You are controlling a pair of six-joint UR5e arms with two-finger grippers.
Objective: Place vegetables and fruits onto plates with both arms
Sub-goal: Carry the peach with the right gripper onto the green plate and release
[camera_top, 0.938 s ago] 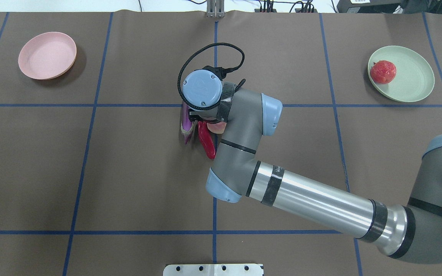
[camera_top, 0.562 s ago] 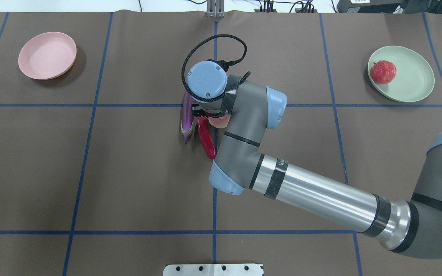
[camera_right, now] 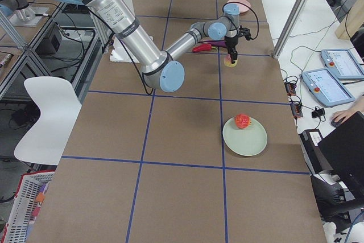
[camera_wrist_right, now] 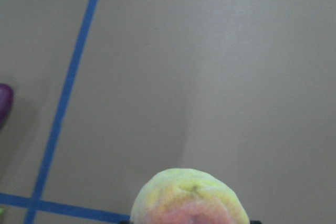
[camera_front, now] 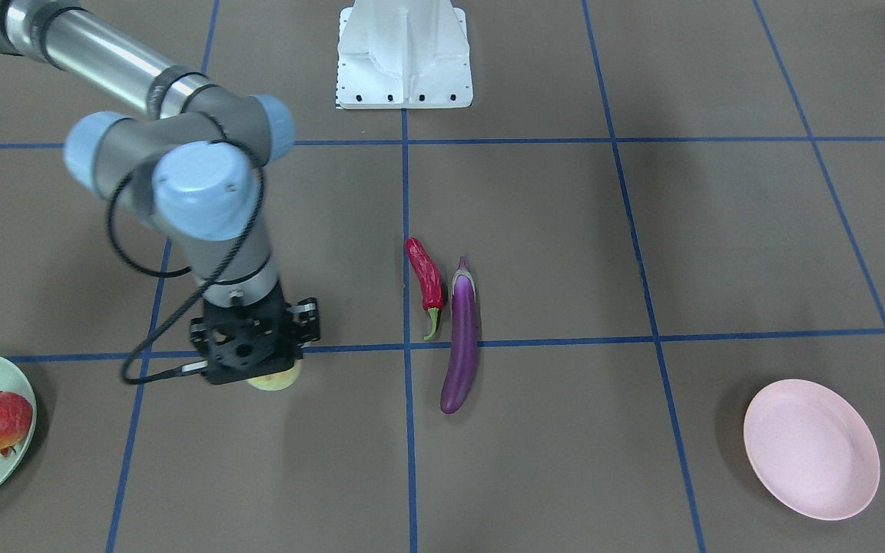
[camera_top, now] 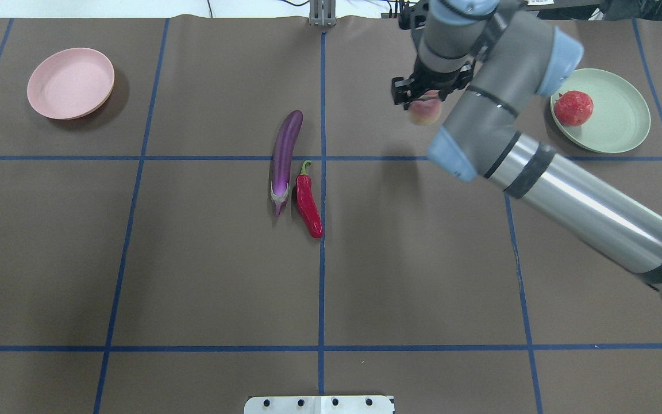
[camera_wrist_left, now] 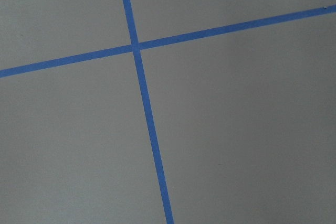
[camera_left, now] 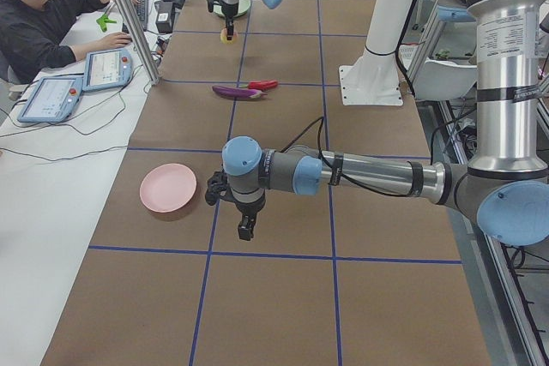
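**Peach held above the bench, on the way to the mint green plate**

The right end effector [camera_top: 423,96] is clamped on the peach [camera_top: 424,112] and holds it clear of the bench [camera_top: 193,276], in the far right part. The fruit hangs under the fingers and its shadow lies on the bench nearer to the robot. The mint green plate [camera_top: 624,137] stands further right, well apart from the peach, and the pomegranate [camera_top: 573,107] already sits on its left side. The likely step in hand is to carry the peach to this plate.

The peach looks light and round, and its skin is probably soft, so a gentle hold across its widest part should be enough. On a shallow plate it may roll, and it should come down low on the free right side.

The eggplant [camera_top: 285,150] and the chili pepper [camera_top: 308,204] lie side by side in the middle of the bench, very close. The eggplant is glossy and maybe slippery; a hold near its middle would balance it. The pink plate [camera_top: 70,83], far left, carries nothing.

The left end effector [camera_left: 245,231] hovers over the bench near the pink plate; whether its fingers are apart or together cannot be told.
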